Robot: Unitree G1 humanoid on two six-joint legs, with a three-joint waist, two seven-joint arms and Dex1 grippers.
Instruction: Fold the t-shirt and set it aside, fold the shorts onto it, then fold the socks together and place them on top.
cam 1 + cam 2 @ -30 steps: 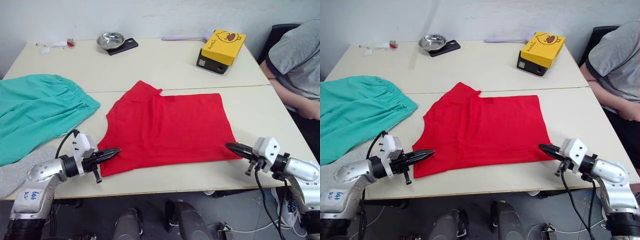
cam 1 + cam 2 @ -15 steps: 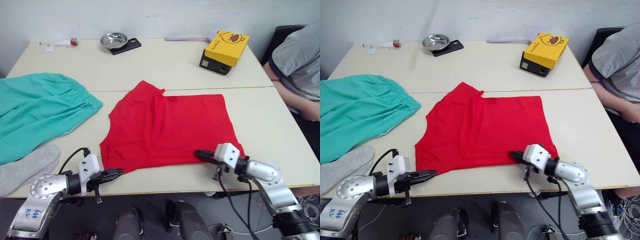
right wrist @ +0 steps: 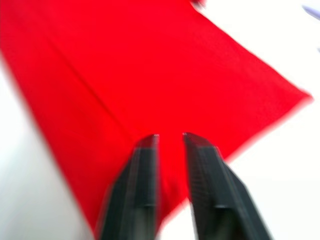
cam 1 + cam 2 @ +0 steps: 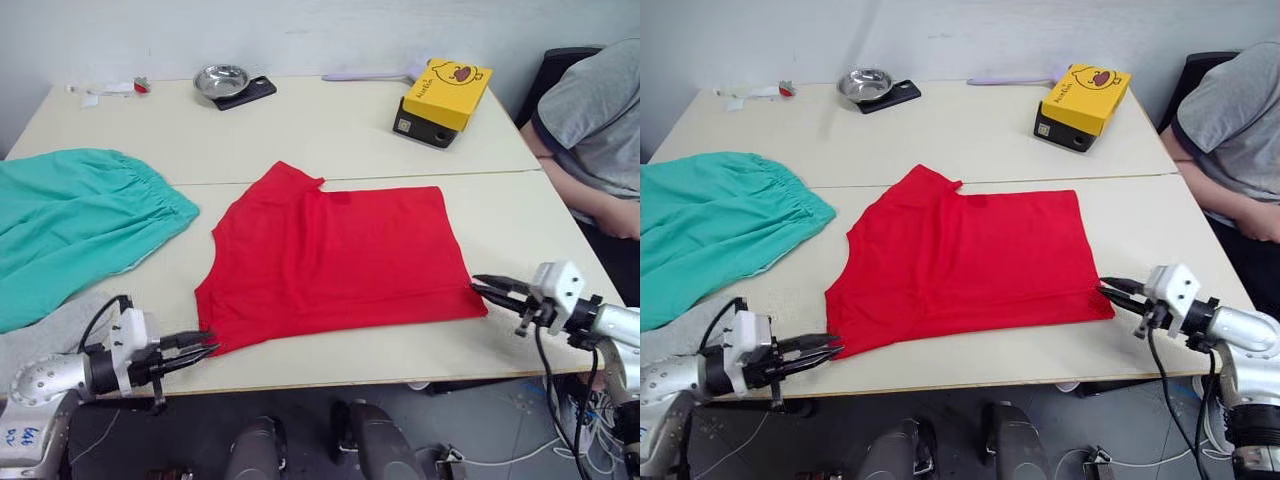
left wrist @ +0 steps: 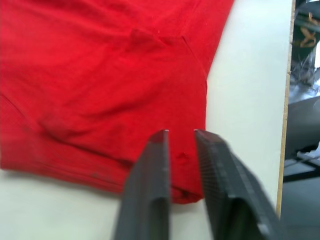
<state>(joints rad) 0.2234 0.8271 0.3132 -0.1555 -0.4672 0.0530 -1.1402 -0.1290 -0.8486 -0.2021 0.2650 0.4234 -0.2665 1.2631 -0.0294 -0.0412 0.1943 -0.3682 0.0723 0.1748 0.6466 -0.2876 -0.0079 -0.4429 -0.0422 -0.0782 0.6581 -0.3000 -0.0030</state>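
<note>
None of the three folds looked finished. The t-shirt lay flat in the middle of the surface, already doubled lengthwise it seemed, one sleeve poking out toward the far left. The shorts were spread unfolded at the left edge, close beside the t-shirt, and a grey patch by the left arm, probably the socks, lay at the near left corner. So the t-shirt fold was the step in hand, with setting it aside, the shorts and the socks all left to do.

The left claw sat low at the t-shirt's near left corner, its fingers slightly parted with nothing between them; the left wrist view showed the tips over the hem corner. The right claw pointed at the near right corner, fingers a little apart too and gripping nothing, tips just at the cloth's edge.

As for writing, the yellow box on the far right carried a cartoon face and a dark word along its side, too small to read. A person's grey sleeve showed at the right.
</note>
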